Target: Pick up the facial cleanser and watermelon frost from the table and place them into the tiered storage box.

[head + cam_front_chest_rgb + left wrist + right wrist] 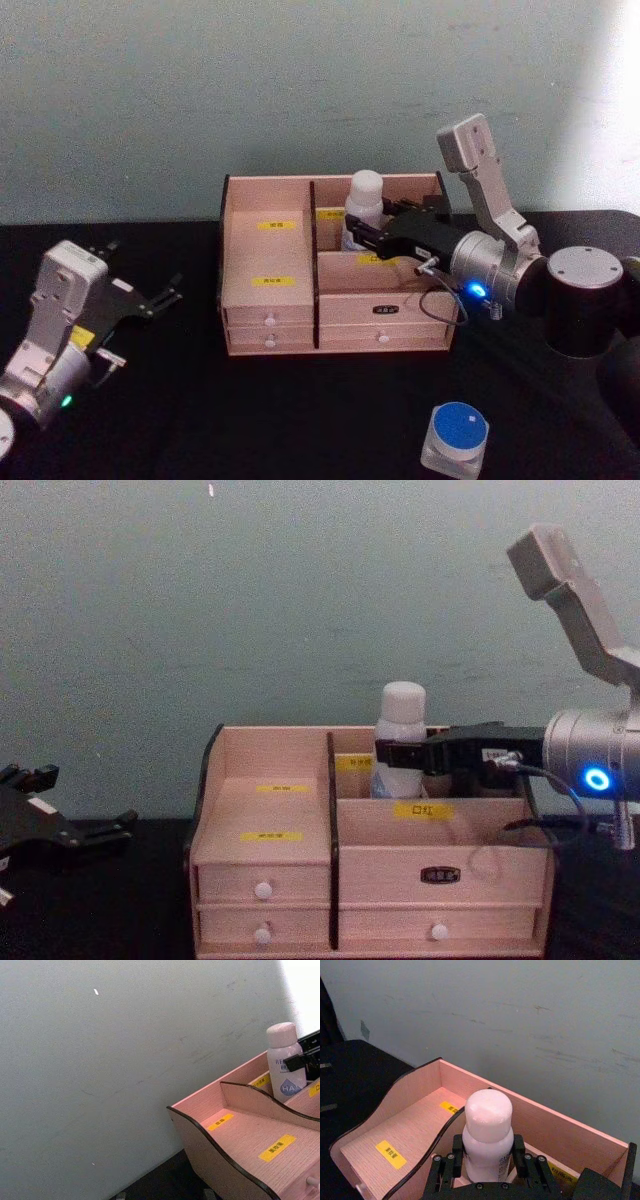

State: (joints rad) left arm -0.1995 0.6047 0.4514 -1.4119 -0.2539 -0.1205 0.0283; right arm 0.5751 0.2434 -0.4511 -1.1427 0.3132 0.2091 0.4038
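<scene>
Bottle, axis: the white bottle (pixel 364 200) stands upright, long axis vertical, rounded cap up. Its printed face is turned toward the left side of the table (pixel 300 420).
Bottle, place: it is inside the wooden box (pixel 265 320), in the raised back compartment just right of the dark middle divider. Its upper part and cap rise above the box's back wall.
Bottle, looks: a slim white cylinder with a domed white cap and blue lettering and a blue drop mark on the body.
Right gripper: the right gripper (pixel 362 235) reaches in from the right, level, over the box's right half. Its black fingers (pixel 518 1150) are closed against both sides of the bottle, below the shoulder.
Left gripper: the left gripper (pixel 145 265) is over the left side of the table, well apart from the box, with its jaws spread and nothing between them.
Jar: the jar (pixel 457 432) sits upright near the table's front edge, toward the right corner. It is squat and clear with a flat blue lid facing up.
Box: it stands at the middle of the table near the back edge, pale pink wood with dark edges, yellow labels and white-knobbed drawers facing front.
Head view: it takes in the jar and both arms.
Chest view: it shows the bottle (pixel 402 705) side-on, its base hidden behind the tier wall.
Left wrist view: it gives the bottle's (pixel 285 1060) blue print plainly.
Right wrist view: it looks down on the bottle (pixel 487 1110) with a finger on each flank.
</scene>
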